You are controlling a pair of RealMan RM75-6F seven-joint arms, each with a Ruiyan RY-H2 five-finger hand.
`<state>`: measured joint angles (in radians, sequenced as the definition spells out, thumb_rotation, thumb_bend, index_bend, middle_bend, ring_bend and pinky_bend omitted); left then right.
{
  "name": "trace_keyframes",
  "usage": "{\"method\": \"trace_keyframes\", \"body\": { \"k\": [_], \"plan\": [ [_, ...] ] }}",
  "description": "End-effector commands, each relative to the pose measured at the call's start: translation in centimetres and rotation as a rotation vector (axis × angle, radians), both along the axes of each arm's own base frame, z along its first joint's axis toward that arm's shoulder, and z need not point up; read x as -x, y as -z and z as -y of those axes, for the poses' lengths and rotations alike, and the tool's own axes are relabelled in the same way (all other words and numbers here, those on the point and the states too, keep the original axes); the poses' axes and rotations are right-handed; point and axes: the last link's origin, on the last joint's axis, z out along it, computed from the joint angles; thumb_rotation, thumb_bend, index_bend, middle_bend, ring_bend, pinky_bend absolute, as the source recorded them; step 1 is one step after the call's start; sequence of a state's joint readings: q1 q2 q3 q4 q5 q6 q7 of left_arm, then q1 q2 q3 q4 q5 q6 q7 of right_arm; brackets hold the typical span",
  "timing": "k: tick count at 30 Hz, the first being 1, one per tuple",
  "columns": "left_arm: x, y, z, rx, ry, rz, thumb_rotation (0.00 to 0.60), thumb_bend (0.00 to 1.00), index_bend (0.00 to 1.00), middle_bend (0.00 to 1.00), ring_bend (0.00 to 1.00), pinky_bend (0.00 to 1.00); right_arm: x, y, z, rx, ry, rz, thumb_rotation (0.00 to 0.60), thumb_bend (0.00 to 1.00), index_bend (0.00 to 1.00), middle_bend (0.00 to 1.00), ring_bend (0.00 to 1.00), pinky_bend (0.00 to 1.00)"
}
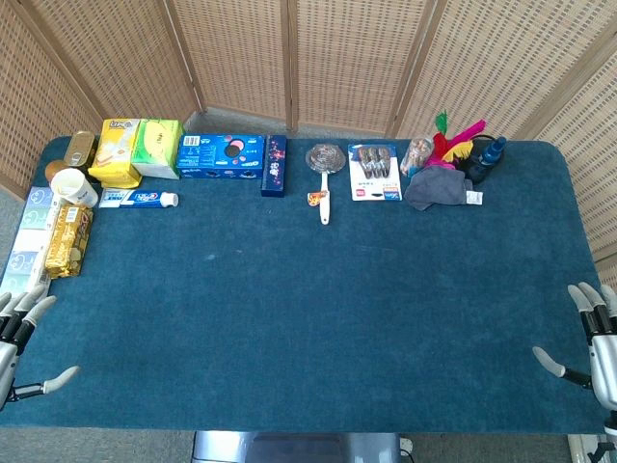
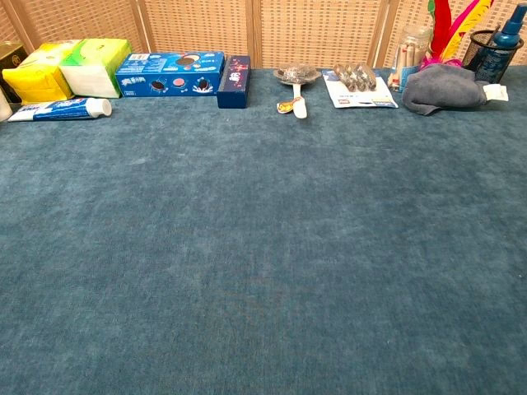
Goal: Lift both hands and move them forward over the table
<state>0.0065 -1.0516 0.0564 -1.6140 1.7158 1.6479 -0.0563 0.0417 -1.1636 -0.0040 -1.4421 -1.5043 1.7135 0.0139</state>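
The head view shows my left hand (image 1: 21,340) at the table's near-left corner, fingers spread and thumb held out, holding nothing. At the near-right corner my right hand (image 1: 593,340) is likewise spread and empty. Both hover at the edge of the blue felt table (image 1: 308,318). Neither hand appears in the chest view, which shows only the tabletop (image 2: 263,247) and the items at the back.
Along the far edge lie a yellow and green tissue pack (image 1: 140,149), a blue cookie box (image 1: 220,155), toothpaste (image 1: 138,199), a strainer (image 1: 325,169), a grey cloth (image 1: 437,188) and a pen cup (image 1: 487,154). Snacks and a cup (image 1: 73,186) line the left edge.
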Motion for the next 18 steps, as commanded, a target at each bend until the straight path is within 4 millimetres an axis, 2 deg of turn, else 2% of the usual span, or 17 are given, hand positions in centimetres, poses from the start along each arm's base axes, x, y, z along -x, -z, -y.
{"method": "trace_keyframes", "body": {
  "k": [1,8,10,11,12,13,14,15,16,17,18],
  "plan": [
    [0.0,0.0,0.0,0.0,-0.002,0.0,0.147,0.0,0.07,0.0,0.0,0.0,0.0,0.0,0.0,0.0,0.001,-0.002,0.0,0.0,0.06,0.0,0.0,0.14],
    [0.2,-0.1,-0.2,-0.004,-0.009,-0.001,0.147,0.0,0.08,0.0,0.0,0.0,0.1,-0.2,0.0,0.002,-0.001,-0.014,0.0,0.0,0.09,0.01,0.0,0.14],
    [0.2,-0.1,-0.4,-0.01,0.002,0.001,0.148,0.0,0.13,0.03,0.02,0.0,0.1,-0.4,0.2,0.01,-0.013,-0.016,0.0,0.0,0.19,0.1,0.07,0.15],
    [0.1,0.0,-0.6,-0.017,0.012,0.005,0.144,0.0,0.2,0.1,0.08,0.0,-0.1,-0.5,0.5,0.021,-0.03,-0.019,0.0,0.0,0.25,0.16,0.13,0.16],
    [0.1,0.0,-0.7,-0.023,0.018,0.009,0.141,0.0,0.25,0.16,0.14,0.02,-0.2,-0.6,0.7,0.031,-0.045,-0.023,0.0,0.0,0.35,0.27,0.25,0.19],
    [0.0,0.1,-1.1,-0.037,0.03,0.023,0.135,0.0,0.36,0.31,0.27,0.1,-0.4,-0.8,1.3,0.047,-0.076,-0.041,0.0,0.0,0.45,0.4,0.39,0.24],
    [-0.1,0.2,-1.6,-0.047,0.04,0.037,0.126,0.0,0.48,0.44,0.39,0.2,-0.7,-0.9,1.9,0.06,-0.109,-0.057,0.0,0.0,0.51,0.48,0.47,0.3],
    [-0.2,0.3,-2.2,-0.057,0.049,0.044,0.119,0.0,0.62,0.58,0.52,0.34,-0.9,-1.0,2.7,0.065,-0.132,-0.074,0.0,0.0,0.58,0.59,0.59,0.43],
    [-0.4,0.3,-2.9,-0.072,0.066,0.047,0.102,0.0,0.79,0.75,0.68,0.53,-1.1,-1.0,3.4,0.06,-0.147,-0.088,0.0,0.0,0.64,0.68,0.69,0.58],
    [-0.8,0.4,-3.7,-0.094,0.094,0.051,0.084,0.0,0.91,0.88,0.82,0.7,-1.4,-1.1,4.2,0.055,-0.167,-0.105,0.0,0.0,0.67,0.72,0.75,0.69],
    [-1.2,0.4,-4.7,-0.123,0.133,0.049,0.076,0.0,0.96,0.94,0.89,0.81,-1.9,-1.1,5.2,0.044,-0.198,-0.126,0.0,0.0,0.72,0.78,0.81,0.82]
  ]
}}
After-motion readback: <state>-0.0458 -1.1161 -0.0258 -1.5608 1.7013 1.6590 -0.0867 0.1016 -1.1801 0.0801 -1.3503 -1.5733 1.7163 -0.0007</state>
